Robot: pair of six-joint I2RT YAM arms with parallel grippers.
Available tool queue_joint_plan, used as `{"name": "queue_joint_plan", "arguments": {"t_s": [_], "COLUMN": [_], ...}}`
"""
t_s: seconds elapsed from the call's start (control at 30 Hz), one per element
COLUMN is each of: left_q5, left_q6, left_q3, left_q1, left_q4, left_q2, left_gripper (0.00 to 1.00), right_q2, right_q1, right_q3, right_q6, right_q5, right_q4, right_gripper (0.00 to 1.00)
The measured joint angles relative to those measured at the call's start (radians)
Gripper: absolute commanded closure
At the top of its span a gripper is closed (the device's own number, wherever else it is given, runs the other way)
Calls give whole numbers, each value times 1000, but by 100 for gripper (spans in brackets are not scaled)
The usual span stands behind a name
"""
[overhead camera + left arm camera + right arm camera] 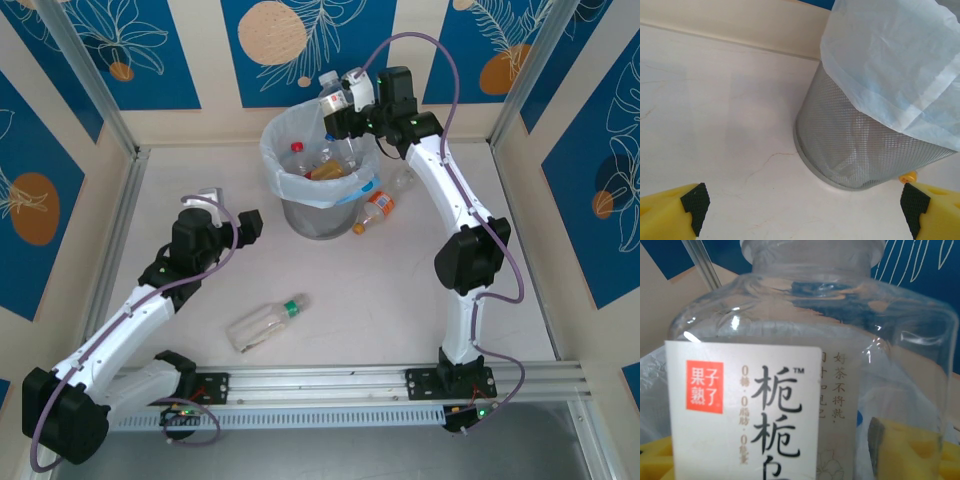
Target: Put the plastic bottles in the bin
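Holding a white-labelled bottle over the bin
Fingers of the right gripper pinch the bottle above the bagged rim, likely so it drops inside; the left gripper is spread wide and empty, the bin just ahead of its fingers.

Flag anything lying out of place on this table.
Two bottles lie on their sides outside the bin: a green-capped bottle in the open near the front, and an orange-capped bottle beside the bin's base on the right. Nothing looks spilled, and the bin stands upright.
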Motion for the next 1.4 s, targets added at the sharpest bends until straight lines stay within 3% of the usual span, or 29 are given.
{"name": "queue_joint_plan", "arguments": {"t_s": [0.1,0.3,0.83,1.1,1.4], "left_q5": [90,171,211,209,183], "left_q6": [59,110,151,143,90], "left_q3": [26,65,138,160,167], "left_q1": [2,2,2,-11,-101], "left_q4": [-43,-139,-293,-385,-527], "left_q2": [20,41,164,208,253], "left_gripper": [1,1,1,1,1], "right_q2": [21,39,-34,-237,-465], "right_q1": [19,71,83,83,82], "right_q3": [26,31,-34,-226,-494], "right_q6": [-56,-106,-20,119,301], "right_q5": [39,95,115,112,117], "right_q4": [-17,-26,8,86,175], "right_gripper": [18,5,0,1,0]}}
